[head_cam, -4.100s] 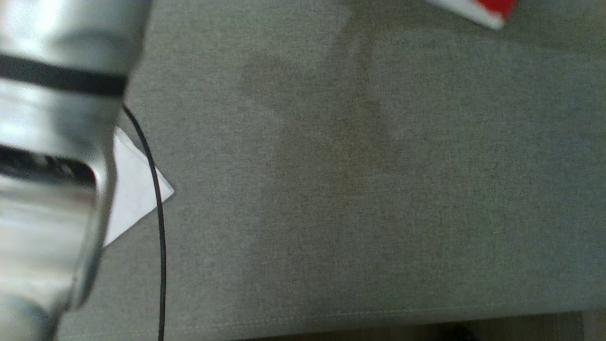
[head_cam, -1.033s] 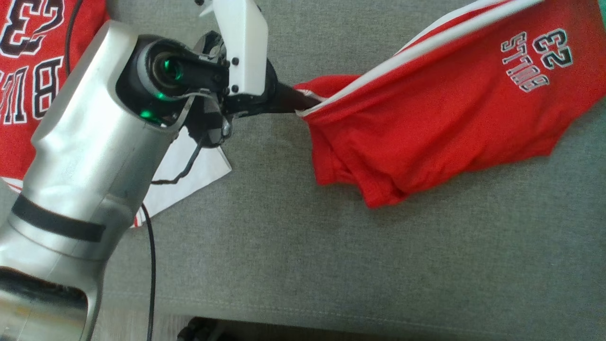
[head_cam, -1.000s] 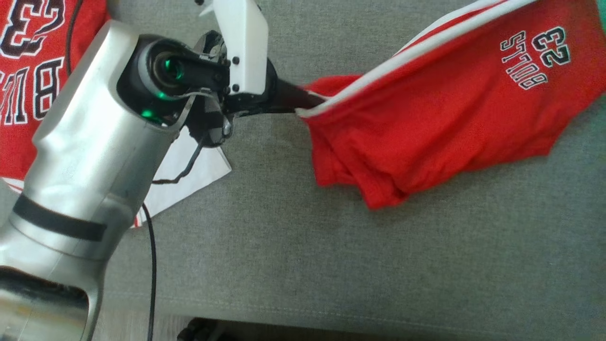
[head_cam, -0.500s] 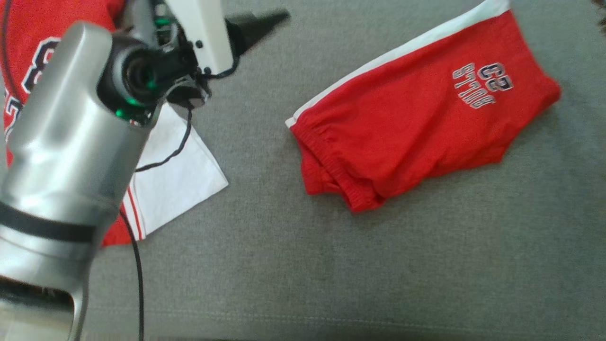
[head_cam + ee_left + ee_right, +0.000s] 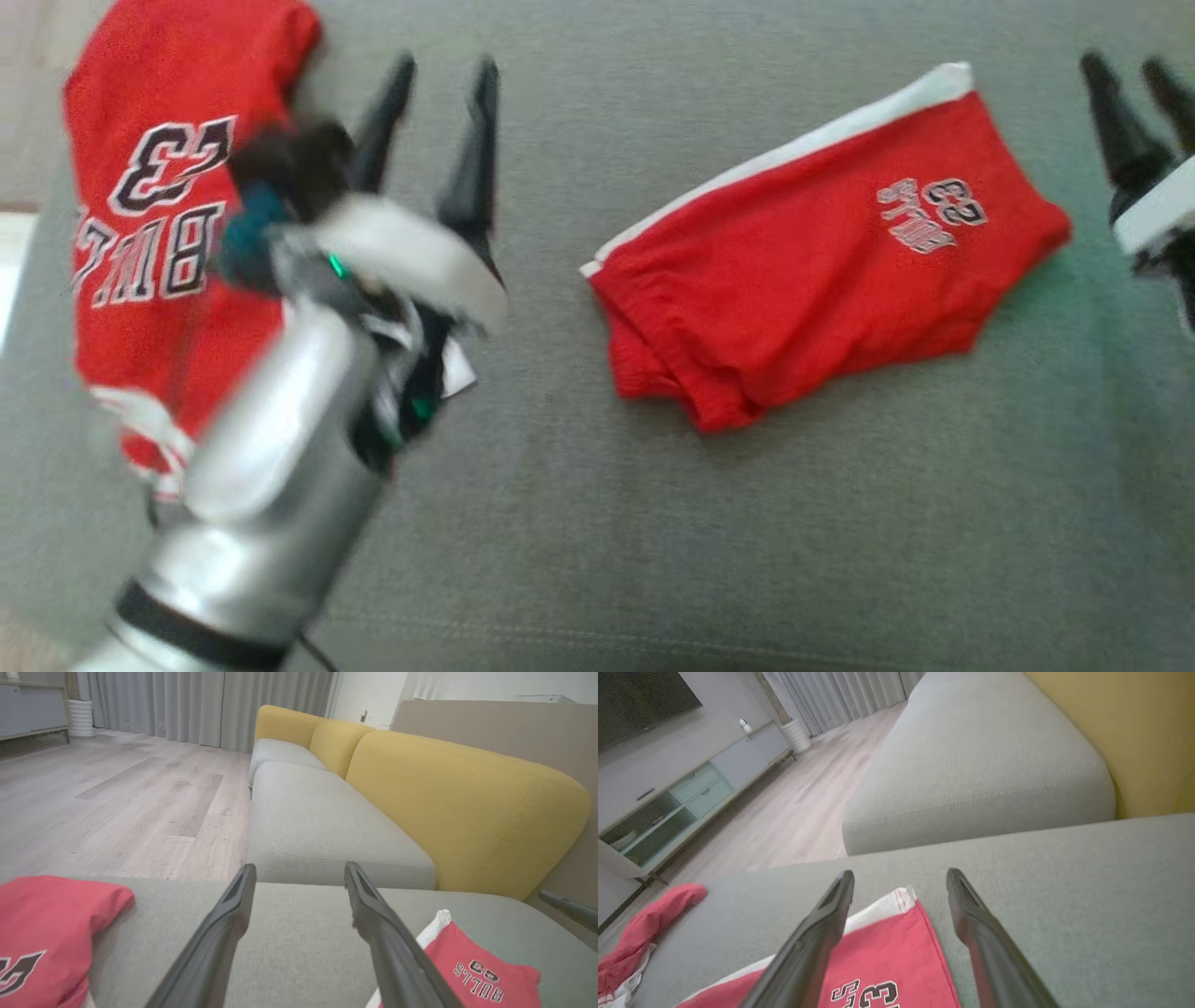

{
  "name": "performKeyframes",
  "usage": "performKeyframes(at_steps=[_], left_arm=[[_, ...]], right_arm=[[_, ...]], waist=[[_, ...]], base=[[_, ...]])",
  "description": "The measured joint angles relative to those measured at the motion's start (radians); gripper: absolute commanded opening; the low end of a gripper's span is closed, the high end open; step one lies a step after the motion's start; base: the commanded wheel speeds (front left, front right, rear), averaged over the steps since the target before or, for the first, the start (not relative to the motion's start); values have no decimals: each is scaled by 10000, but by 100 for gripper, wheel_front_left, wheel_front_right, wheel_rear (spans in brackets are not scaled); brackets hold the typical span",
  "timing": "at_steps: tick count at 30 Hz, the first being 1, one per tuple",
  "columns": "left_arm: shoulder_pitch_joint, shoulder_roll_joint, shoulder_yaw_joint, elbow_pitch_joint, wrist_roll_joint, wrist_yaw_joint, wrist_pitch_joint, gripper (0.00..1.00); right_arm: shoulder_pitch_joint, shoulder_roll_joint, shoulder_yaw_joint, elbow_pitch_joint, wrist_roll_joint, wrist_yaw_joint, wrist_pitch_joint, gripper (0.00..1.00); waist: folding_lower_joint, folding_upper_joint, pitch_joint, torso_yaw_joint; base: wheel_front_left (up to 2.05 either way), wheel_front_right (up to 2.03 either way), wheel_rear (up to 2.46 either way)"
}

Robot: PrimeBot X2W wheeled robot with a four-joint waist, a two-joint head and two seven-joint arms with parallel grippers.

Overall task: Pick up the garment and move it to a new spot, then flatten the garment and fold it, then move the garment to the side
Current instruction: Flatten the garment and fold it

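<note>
Since a second ago: you have opened your left gripper, and the red shorts with a white side stripe and a small "BULLS 23" print (image 5: 803,280) still lie loose on the grey woven sofa cushion (image 5: 653,523).

Left gripper (image 5: 443,75): fingers spread, nothing between them, off the shorts' waistband end toward 9 o'clock.
Right gripper (image 5: 1125,70): fingers parted and empty, just past the leg hem at 3 o'clock.
The shorts sit between the two, touching neither.

Orientation: long axis runs from 8 o'clock to 2 o'clock in the head view. The gathered waistband is at the 8 o'clock end and the leg hem at the 2 o'clock end. The white stripe follows the upper long edge.

Risks, as judged:
- The waistband end is bunched, with a lower layer poking out. Fold it as it lies and you lock that crease in.
- If you press or pull at one end only, the whole piece probably slides on the cushion instead of flattening.
- The red jersey with a large "BULLS 23" print (image 5: 159,187) lies under your left forearm. A low sweep there could snag and drag it.
- The left arm is blurred in the head view, so let it settle before you aim.
</note>
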Motion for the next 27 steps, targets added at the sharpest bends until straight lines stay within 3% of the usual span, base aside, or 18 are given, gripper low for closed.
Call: performKeyframes(at_steps=[3, 10, 20, 23, 24, 25, 27], left_arm=[[1129, -336, -174, -395, 418, 410, -959, 100], [2412, -719, -75, -945, 815, 681, -1174, 100], [3544, -1252, 650, -1586, 1747, 431, -1175, 100], [3907, -1423, 915, -1641, 1942, 253, -1177, 100], [4016, -1438, 951, -1634, 1975, 213, -1177, 100], [4107, -1459, 1001, -1632, 2023, 157, -1175, 100], [4180, -1522, 1135, -1605, 2059, 79, -1175, 100]], right_arm=[[48, 267, 211, 905, 178, 0, 441, 100], [-135, 247, 443, 2497, 426, 0, 1964, 100], [-957, 330, 522, 4332, 1551, 2, 6819, 100], [-989, 380, 593, 4194, 1561, 0, 7434, 100], [-968, 385, 591, 4111, 1563, 0, 7409, 82], [-908, 399, 575, 3994, 1567, 0, 7294, 50], [-724, 470, 531, 3735, 1641, 0, 6872, 0]], waist=[[0, 0, 46, 459], [0, 0, 251, 1242], [0, 0, 287, 2003], [0, 0, 227, 2004], [0, 0, 220, 1988], [0, 0, 209, 1968], [0, 0, 185, 1911]], base=[[0, 0, 0], [0, 0, 0], [0, 0, 0], [0, 0, 0], [0, 0, 0], [0, 0, 0], [0, 0, 0]])
